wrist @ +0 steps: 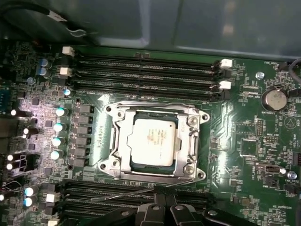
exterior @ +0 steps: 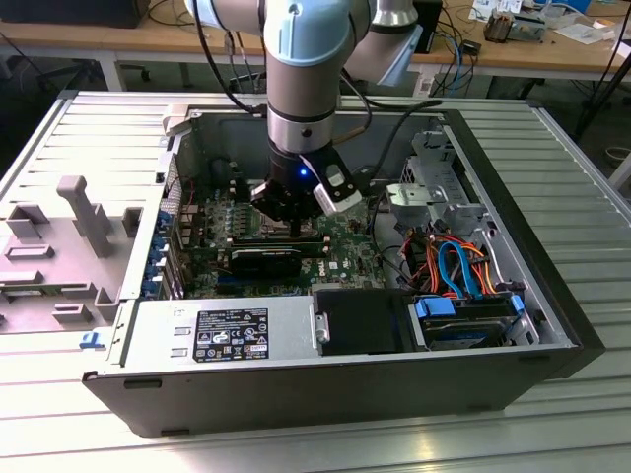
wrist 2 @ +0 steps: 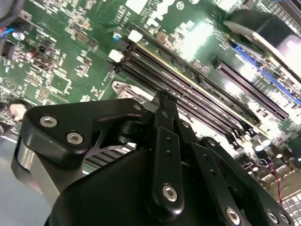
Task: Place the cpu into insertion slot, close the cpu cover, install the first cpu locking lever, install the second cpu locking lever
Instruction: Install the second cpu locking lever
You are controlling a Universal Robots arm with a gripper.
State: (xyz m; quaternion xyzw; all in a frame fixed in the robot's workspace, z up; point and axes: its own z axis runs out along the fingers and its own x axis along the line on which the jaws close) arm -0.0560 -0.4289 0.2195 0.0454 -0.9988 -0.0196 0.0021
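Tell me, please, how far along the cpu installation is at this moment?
In the first wrist view the cpu already sits in the insertion slot, and the cpu cover lies flat over it, framing its metal top. The gripper is down at the socket's edge, by a thin wire locking lever that runs along that side. Whether either lever is latched cannot be told.

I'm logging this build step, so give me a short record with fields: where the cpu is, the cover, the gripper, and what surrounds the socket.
cpu: silvery chip seated in the insertion slot
cpu cover: grey metal frame lying down flat around the chip
gripper: gripper shut, its tips at a thin wire lever beside the socket
surroundings: long black memory slots on two sides of the socket
setting: open computer case on a metal table
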